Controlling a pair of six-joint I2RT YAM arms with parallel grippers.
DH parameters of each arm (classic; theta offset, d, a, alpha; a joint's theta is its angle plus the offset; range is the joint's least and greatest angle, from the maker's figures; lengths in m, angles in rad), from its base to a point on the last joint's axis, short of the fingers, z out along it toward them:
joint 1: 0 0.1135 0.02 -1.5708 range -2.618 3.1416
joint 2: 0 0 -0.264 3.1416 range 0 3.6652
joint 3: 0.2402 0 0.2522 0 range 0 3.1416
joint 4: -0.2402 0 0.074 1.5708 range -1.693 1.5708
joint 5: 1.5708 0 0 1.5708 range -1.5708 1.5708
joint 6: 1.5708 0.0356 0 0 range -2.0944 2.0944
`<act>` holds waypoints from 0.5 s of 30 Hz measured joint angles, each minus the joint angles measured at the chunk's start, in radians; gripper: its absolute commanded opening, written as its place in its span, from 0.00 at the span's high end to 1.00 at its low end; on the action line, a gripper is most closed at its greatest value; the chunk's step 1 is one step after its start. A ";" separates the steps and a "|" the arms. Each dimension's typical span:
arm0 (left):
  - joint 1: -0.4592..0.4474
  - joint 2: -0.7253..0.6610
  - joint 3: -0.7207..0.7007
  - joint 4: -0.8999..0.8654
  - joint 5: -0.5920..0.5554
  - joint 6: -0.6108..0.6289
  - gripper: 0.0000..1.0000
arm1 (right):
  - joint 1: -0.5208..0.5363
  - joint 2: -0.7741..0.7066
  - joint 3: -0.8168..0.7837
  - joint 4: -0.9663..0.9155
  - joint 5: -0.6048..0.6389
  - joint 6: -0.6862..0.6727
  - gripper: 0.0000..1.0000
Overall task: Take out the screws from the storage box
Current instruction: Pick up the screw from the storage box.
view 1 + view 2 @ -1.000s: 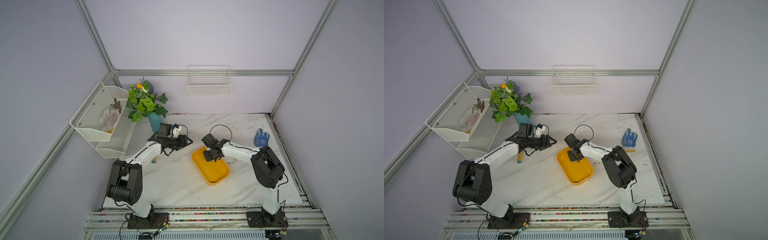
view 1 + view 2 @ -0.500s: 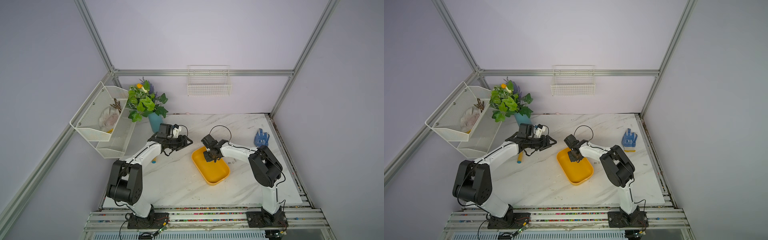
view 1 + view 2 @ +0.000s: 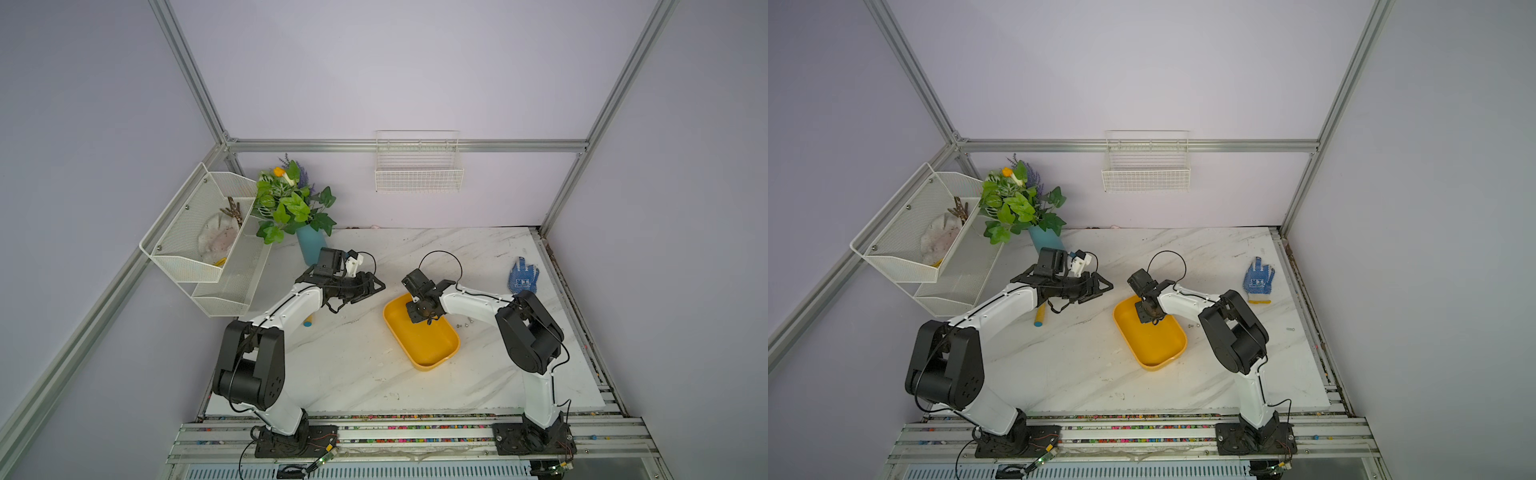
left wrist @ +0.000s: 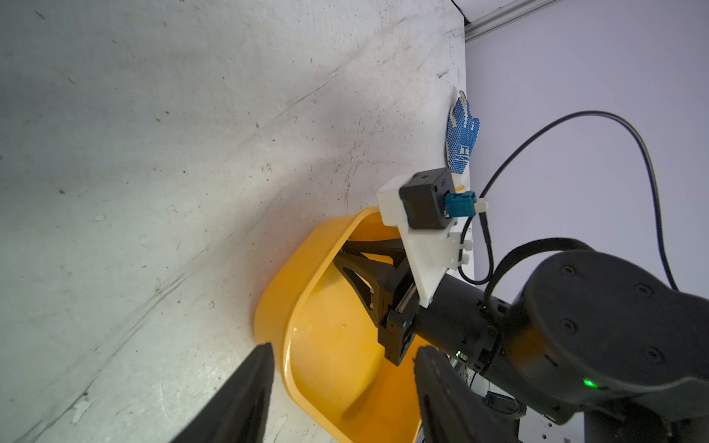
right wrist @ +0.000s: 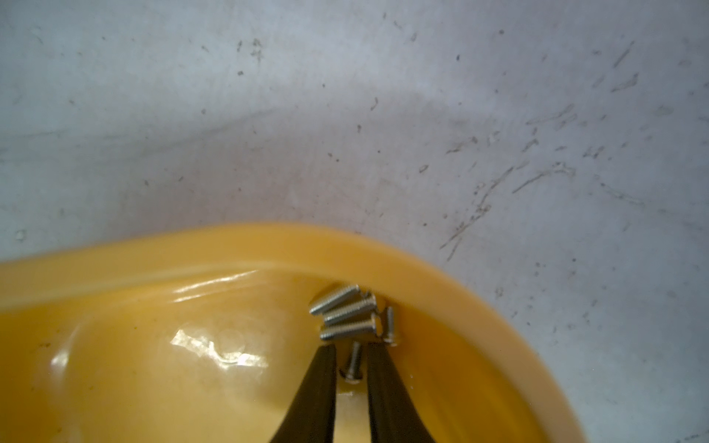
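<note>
Right gripper (image 5: 351, 346): inside shallow yellow plastic tub (image 5: 230, 245), jaws narrowly parted astride one small silvery metal screw (image 5: 355, 358); grip undeterminable.
Left gripper (image 4: 343, 351): beside tub, wide, empty.

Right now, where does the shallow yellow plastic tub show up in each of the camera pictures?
Top view: the shallow yellow plastic tub just right of centre.
Top view: the tub at centre, slightly low.
Left wrist: the tub straight ahead of the left gripper.
Right wrist: the tub's curved rim, small silvery screws in its corner.
Shared landmark: the right gripper dipping into the tub.
</note>
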 measured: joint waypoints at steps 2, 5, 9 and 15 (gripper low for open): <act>0.000 0.000 0.000 -0.002 0.000 0.001 0.37 | 0.000 0.002 0.000 0.000 0.003 0.003 0.80; 0.000 0.000 0.000 -0.003 0.000 0.003 0.37 | 0.000 0.002 0.000 0.001 0.003 0.006 0.83; 0.000 0.000 0.000 -0.003 0.000 0.006 0.37 | 0.000 0.002 0.000 0.002 0.003 0.009 0.88; 0.000 0.000 0.000 -0.003 0.000 0.007 0.37 | -0.001 0.002 0.000 0.007 0.006 0.009 0.94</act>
